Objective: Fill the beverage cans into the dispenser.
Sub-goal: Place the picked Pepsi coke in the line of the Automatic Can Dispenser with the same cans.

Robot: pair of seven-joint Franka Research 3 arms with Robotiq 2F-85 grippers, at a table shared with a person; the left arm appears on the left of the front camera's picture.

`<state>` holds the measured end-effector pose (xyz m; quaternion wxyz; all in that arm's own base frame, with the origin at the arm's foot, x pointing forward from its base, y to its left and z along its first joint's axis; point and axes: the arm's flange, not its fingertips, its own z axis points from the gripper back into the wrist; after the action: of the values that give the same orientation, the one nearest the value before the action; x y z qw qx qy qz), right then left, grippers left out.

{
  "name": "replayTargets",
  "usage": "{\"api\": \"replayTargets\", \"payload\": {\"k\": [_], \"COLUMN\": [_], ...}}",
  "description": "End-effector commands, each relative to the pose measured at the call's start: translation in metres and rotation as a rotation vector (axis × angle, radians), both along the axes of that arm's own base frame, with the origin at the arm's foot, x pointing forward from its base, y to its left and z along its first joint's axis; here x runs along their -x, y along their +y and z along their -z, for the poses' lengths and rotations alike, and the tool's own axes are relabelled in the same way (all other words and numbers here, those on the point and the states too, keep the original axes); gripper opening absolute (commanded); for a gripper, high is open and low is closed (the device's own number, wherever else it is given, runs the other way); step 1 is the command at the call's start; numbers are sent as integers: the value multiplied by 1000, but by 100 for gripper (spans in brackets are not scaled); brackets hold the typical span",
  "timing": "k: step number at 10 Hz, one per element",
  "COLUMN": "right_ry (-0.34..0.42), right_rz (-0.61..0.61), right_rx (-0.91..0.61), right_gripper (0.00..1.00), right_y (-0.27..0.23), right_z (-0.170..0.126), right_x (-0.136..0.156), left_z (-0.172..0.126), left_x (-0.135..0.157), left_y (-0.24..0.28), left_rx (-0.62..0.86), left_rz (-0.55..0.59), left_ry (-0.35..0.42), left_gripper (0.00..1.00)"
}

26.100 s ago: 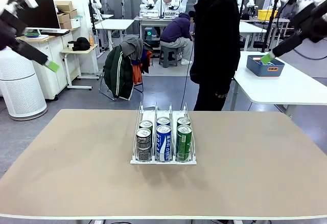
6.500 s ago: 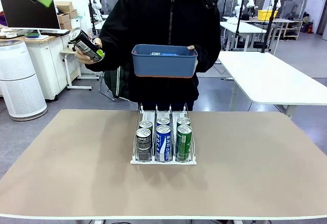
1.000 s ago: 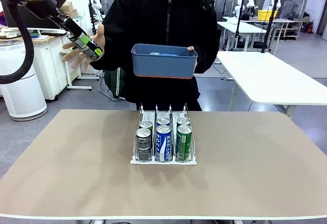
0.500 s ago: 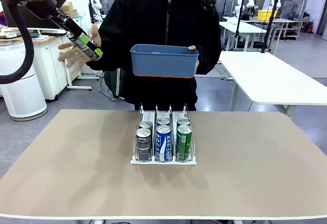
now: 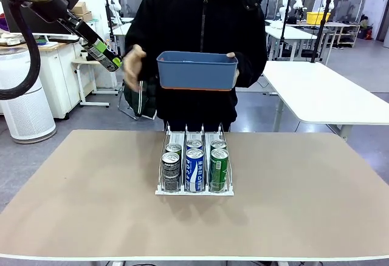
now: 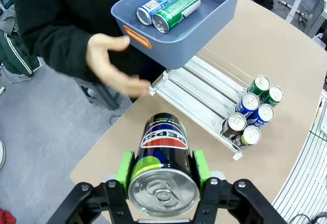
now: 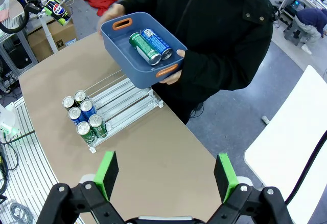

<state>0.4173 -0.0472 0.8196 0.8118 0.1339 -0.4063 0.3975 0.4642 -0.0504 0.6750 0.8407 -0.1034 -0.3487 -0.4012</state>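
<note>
Black and slim, an aluminium beverage can with a silver top and a blue-and-red logo [image 6: 163, 157] sits clamped between the green pads of the left gripper [image 6: 162, 172], high in the air above and left of the brown tabletop [image 5: 91, 205]. The right gripper [image 7: 166, 172] hangs high over the scene with its jaws wide apart and nothing between them.

The held can is tilted. Its long axis runs roughly along the gripper's fingers, with the silver top towards the wrist and the base slanting down towards the table.

On the table stands the low white wire dispenser rack with three lanes [image 5: 166, 137]. Six cans [image 5: 194, 166] stand upright at its near end: black in the robot's left lane, blue-and-white in the middle, green on the right. The far parts of the lanes are bare.

A person in a black jacket holds a blue rectangular plastic tub [image 5: 196, 71] above the rack's far end, with one blue-and-white and one green can lying inside. The person's free hand [image 6: 110, 63] hovers near it.

To do this step well, the arm probably needs to turn the can upright, top up, line it up with the left lane behind the black cans, and lower it between the wire dividers, keeping away from the hand and tub.
</note>
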Motion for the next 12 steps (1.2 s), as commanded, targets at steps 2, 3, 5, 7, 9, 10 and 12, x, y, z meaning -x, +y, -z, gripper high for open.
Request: {"api": "replayTargets", "payload": {"k": [2, 3, 5, 7, 9, 10, 12], "right_ry": [-2, -2, -2, -2, -2, -2, -2], "right_rz": [4, 4, 4, 4, 4, 4, 4], "right_rx": [-1, -1, -1, -1, -1, -1, -1], "right_gripper": [100, 100, 100, 100, 100, 100, 100], "right_y": [0, 0, 0, 0, 0, 0, 0], "right_z": [1, 1, 1, 1, 1, 1, 1], "right_x": [0, 0, 0, 0, 0, 0, 0], "left_z": [-7, -11, -6, 8, 30, 42, 65], "left_x": [9, 27, 60, 90, 106, 113, 118], "left_y": [-3, -12, -40, -70, -100, -113, -131], "left_rx": [6, 6, 5, -59, -115, -146, -173], "left_rz": [25, 54, -14, 45, 121, 161, 258], "left_ry": [24, 67, 146, 207, 267, 299, 378], "left_gripper": [58, 58, 58, 58, 58, 58, 58]}}
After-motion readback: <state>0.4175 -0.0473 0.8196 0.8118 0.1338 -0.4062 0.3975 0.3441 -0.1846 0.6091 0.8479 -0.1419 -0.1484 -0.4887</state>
